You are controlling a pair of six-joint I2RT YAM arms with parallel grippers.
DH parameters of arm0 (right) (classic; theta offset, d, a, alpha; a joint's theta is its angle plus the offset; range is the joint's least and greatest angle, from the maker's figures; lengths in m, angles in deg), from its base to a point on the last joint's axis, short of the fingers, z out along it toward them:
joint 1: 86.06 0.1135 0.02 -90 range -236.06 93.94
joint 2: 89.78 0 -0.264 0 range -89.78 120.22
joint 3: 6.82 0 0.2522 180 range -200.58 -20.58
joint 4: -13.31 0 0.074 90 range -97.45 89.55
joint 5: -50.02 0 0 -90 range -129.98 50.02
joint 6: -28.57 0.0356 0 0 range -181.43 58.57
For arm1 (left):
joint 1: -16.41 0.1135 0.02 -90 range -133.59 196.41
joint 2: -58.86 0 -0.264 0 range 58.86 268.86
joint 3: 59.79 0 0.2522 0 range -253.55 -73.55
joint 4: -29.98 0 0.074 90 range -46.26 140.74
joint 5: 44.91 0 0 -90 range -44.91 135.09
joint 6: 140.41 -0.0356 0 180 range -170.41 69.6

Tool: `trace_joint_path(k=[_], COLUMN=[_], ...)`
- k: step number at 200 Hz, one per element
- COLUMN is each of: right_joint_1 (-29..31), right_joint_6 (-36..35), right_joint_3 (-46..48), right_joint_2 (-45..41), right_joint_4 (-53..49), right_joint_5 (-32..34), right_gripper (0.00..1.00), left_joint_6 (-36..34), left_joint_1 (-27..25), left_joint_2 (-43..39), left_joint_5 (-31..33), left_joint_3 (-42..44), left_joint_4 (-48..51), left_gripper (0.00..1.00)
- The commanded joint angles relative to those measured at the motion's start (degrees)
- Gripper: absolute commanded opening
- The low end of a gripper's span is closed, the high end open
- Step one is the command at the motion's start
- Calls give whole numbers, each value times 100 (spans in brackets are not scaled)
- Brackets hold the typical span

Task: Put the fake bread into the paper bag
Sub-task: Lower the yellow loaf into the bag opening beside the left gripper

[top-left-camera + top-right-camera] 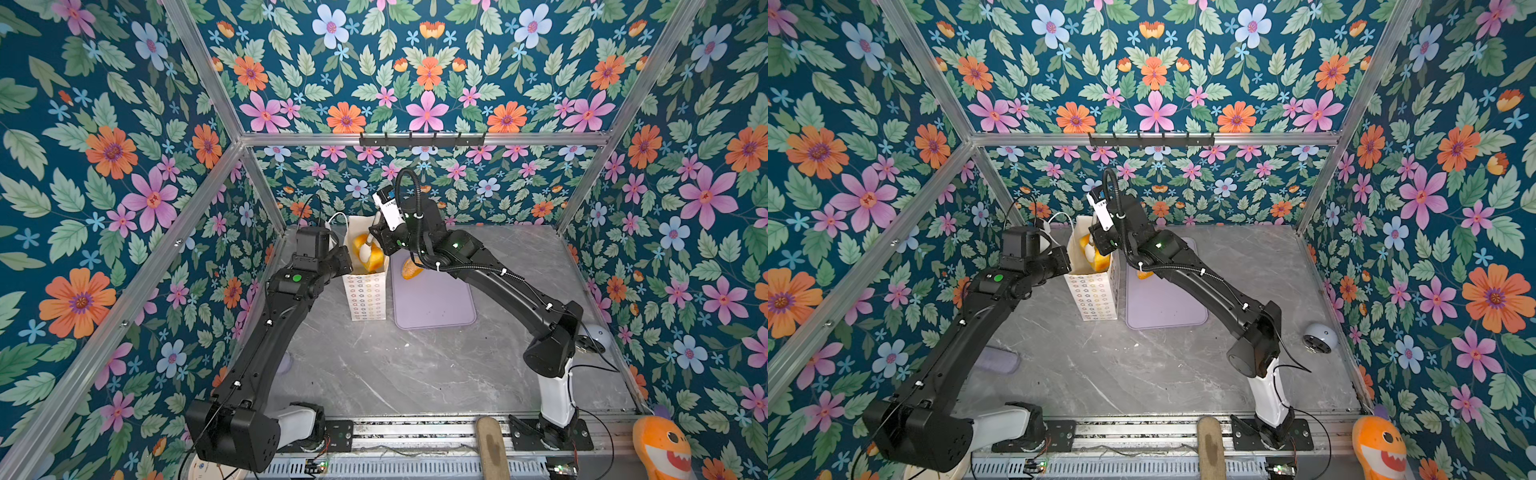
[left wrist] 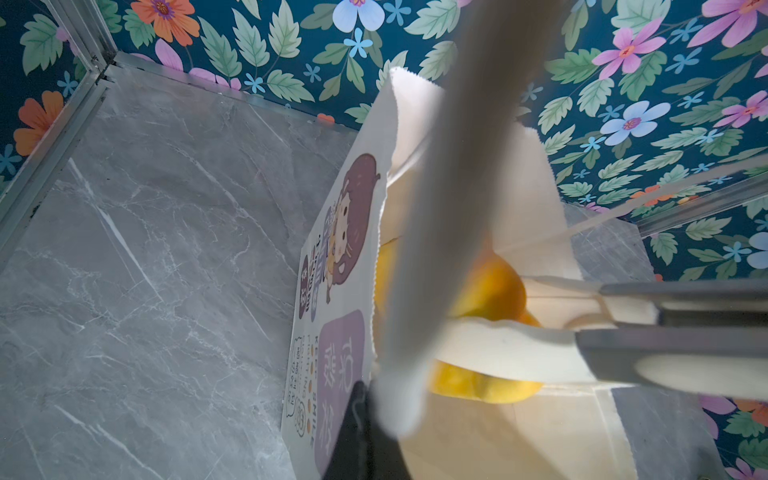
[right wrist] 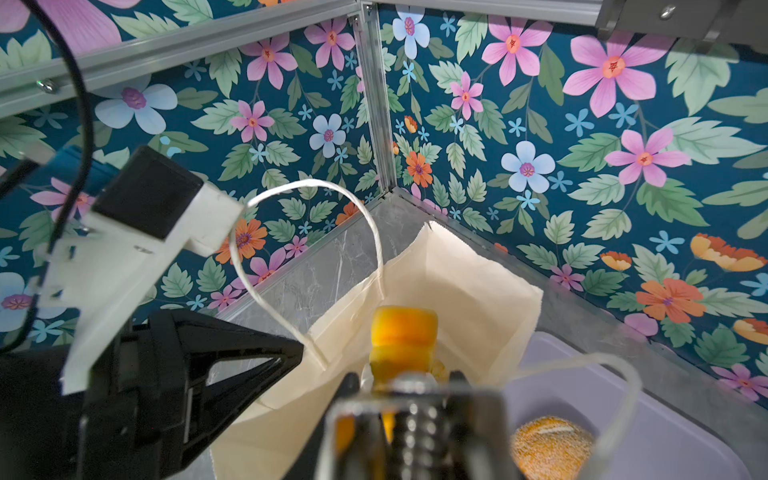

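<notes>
Top views, entry one: paper bag (image 1: pixel 365 297), white, with rows of small coloured rings on its front. It stood upright and open-mouthed on the grey marbled tabletop (image 1: pixel 374 374), a little left of the frame's centre, just beside the left edge of a lilac mat (image 1: pixel 436 303).

Entry two: left end effector (image 1: pixel 350 264), fingers together and clamped on the bag's left rim. In the right wrist view its black tip (image 3: pixel 301 347) met the paper near the foot of a cord handle (image 3: pixel 318 181).

Entry three: right end effector (image 1: pixel 365 252), extended from the right over the bag's mouth, jaws closed on a ridged loaf (image 1: pixel 377 261), glossy golden-orange. In the right wrist view the ridged loaf (image 3: pixel 403 332) sat at lower centre, inside the outline of the bag's rim. In the left wrist view its yellow (image 2: pixel 492 291) showed within the bag, behind a blurred white finger (image 2: pixel 436 249).

Entry four: seeded roll (image 1: pixel 411 270), lying on the mat's far left corner, apart from the bag and partly under the right arm. It appeared at lower right in the right wrist view (image 3: pixel 548 446).

Whether other breads lay deeper in the bag could not be told.
</notes>
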Motion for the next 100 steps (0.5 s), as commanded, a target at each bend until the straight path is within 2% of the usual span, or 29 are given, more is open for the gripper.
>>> trace_joint_path(k=[1, 100], right_joint_1=[31, 138], right_joint_6=[-98, -190], right_joint_3=[-88, -419], right_joint_2=[65, 576], right_joint_4=[80, -143], right_joint_5=[88, 214], right_gripper=[34, 34], left_joint_6=[-30, -39], left_joint_1=[10, 9], left_joint_2=[-37, -86], left_joint_5=[8, 58], left_joint_3=[22, 75], left_joint_4=[-55, -64], left_gripper=[0, 0])
